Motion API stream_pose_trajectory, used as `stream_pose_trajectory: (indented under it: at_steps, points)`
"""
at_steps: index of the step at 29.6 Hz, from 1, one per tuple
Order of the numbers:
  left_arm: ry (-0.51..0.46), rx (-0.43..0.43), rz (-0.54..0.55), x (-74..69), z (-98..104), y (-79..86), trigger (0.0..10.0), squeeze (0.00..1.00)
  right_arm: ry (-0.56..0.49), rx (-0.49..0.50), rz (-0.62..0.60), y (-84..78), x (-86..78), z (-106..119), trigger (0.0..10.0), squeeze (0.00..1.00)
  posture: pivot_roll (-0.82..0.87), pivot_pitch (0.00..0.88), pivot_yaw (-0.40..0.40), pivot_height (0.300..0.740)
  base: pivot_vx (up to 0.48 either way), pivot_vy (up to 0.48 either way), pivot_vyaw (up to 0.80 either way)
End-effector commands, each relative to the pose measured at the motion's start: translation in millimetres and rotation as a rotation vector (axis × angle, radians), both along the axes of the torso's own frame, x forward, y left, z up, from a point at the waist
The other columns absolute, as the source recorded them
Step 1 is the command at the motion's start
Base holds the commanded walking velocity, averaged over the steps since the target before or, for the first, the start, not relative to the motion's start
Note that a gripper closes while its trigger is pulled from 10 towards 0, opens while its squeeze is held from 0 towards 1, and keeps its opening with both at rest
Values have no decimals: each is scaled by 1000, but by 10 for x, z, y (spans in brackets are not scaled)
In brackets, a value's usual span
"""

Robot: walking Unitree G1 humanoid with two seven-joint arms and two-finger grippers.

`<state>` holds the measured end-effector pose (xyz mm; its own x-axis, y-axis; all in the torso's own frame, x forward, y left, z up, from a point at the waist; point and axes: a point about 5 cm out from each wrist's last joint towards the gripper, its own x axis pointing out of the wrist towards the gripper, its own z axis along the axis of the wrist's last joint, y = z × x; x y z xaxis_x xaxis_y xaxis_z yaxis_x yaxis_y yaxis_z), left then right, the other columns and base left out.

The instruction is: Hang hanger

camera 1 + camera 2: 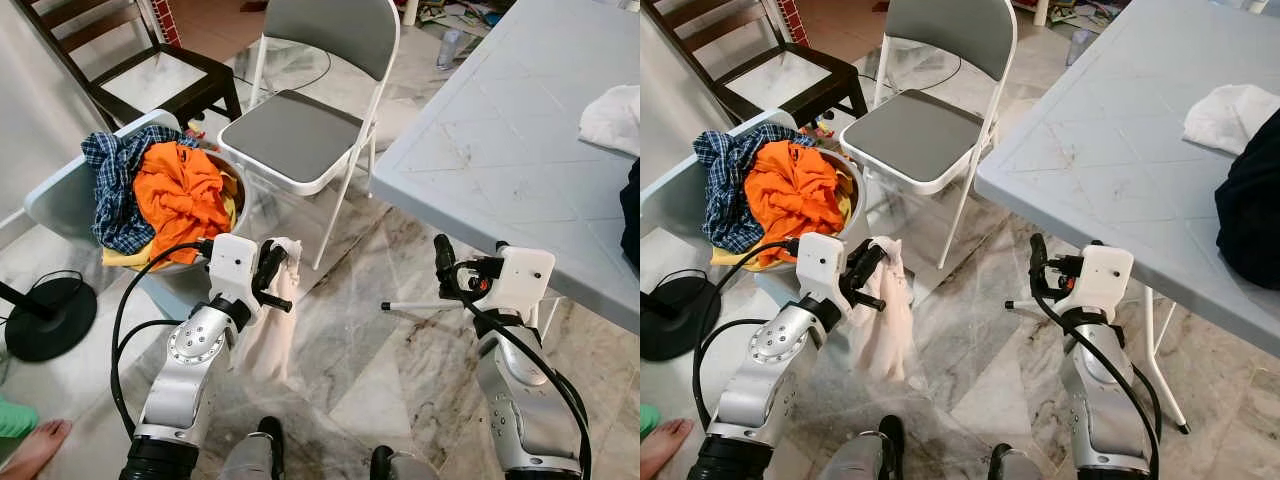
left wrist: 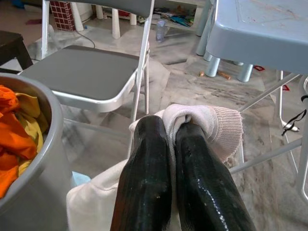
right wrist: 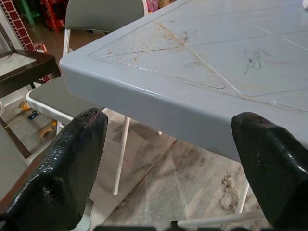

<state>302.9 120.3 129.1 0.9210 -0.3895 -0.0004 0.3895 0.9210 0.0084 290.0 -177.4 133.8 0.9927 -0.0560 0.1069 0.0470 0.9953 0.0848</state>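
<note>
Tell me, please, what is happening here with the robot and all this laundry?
The robot stands on a marble floor between a basin of laundry and a grey table. Its left pincer is shut on a pale cream garment, which hangs down from the fingers beside the basin. The right pincer is open and empty, held just below the table's edge. A folding chair stands ahead. No hanger can be made out.
</note>
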Motion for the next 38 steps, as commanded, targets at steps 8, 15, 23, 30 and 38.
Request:
stream_pose_trajectory:
  at_steps: [8,15,23,30,38]
  points:
    - [6,8,8,-20,-25,-1,10000,0,-2,0,-17,-45,-28,-8,10000,0,95,206,9,740,-303,0,0]
    - [8,7,7,-23,-34,-14,10000,0,-3,1,-20,-58,-21,-6,10000,0,94,201,7,740,-309,0,0]
    - [15,6,-1,-16,-46,-39,10000,0,-2,-3,-23,-79,-21,-6,10000,0,86,201,5,740,-298,0,0]
    - [14,-11,-20,-25,-95,-57,10000,0,-7,-6,-31,-125,-47,11,10000,0,66,203,8,740,0,0,0]
    - [57,-88,-53,31,-142,-99,10000,0,-12,6,-74,-152,-92,-2,10000,0,15,192,15,740,0,0,0]
